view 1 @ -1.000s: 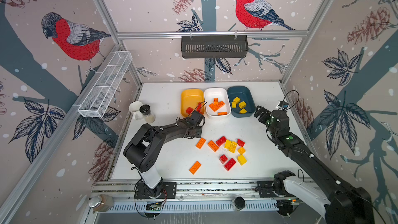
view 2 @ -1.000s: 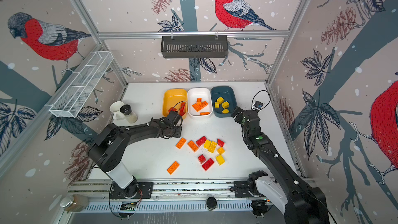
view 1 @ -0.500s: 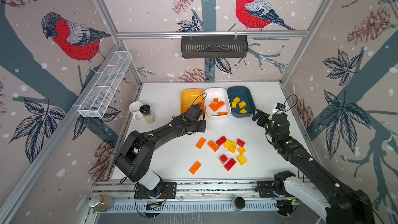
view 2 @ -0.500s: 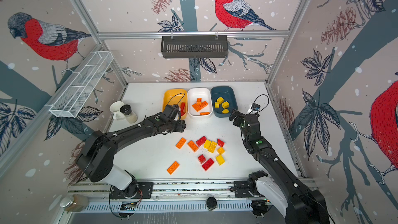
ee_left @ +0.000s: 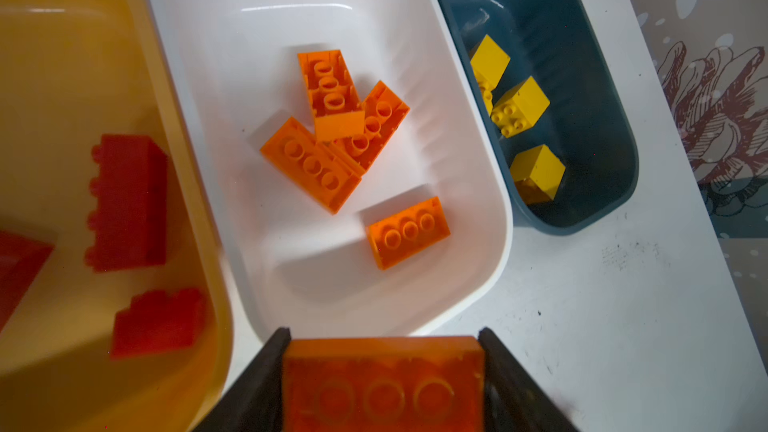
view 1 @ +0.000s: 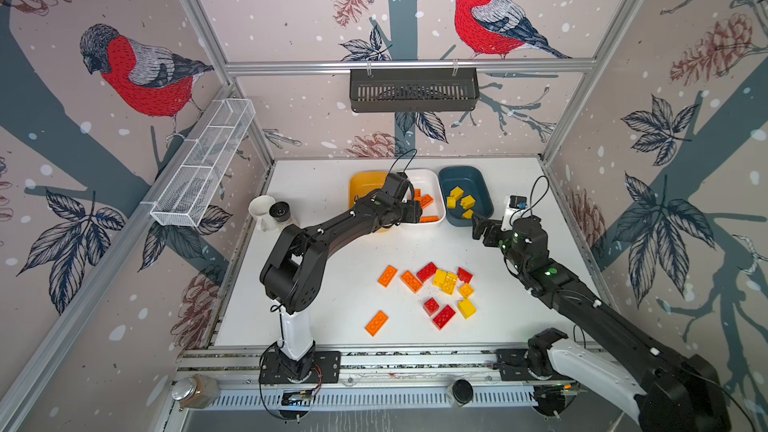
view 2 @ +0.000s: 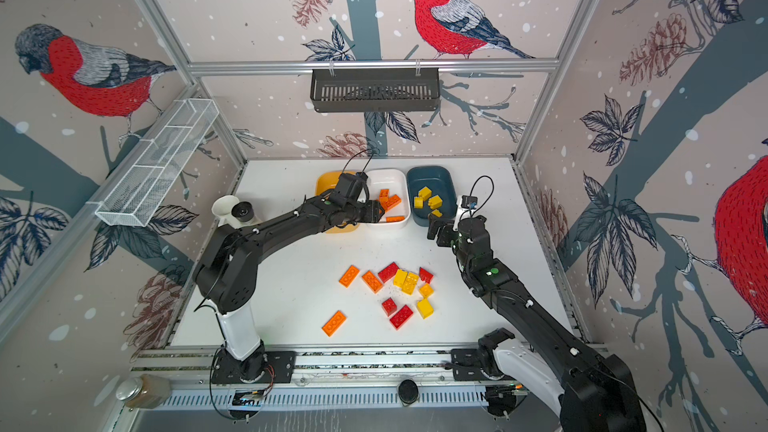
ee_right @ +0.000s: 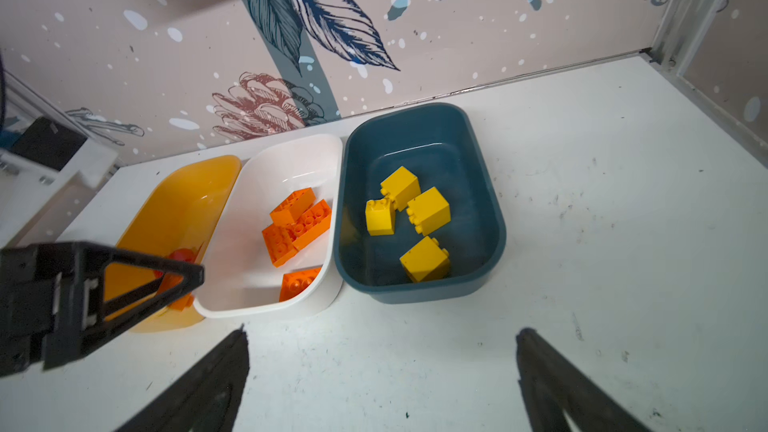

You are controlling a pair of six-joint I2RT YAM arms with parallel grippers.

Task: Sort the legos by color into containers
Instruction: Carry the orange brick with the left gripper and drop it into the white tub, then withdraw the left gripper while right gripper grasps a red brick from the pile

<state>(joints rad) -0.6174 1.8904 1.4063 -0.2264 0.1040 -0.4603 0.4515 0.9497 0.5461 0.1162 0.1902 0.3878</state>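
Sliding over from in front of the yellow tub [ee_left: 62, 56], the left gripper [ee_left: 383, 333] is now holding an orange brick [ee_left: 382, 384] tight between its jaws, and the white tub [ee_left: 494, 201] is sitting just ahead of it. The right gripper [ee_right: 384, 331] is staying wide open and holding nothing, with the blue tub [ee_right: 494, 218] just ahead of it.

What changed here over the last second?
The left pincer, clamped on an orange brick, swung from in front of the yellow tub to the white tub's near rim. The open right pincer edged slightly toward the middle. The loose bricks and all three tubs stayed put.
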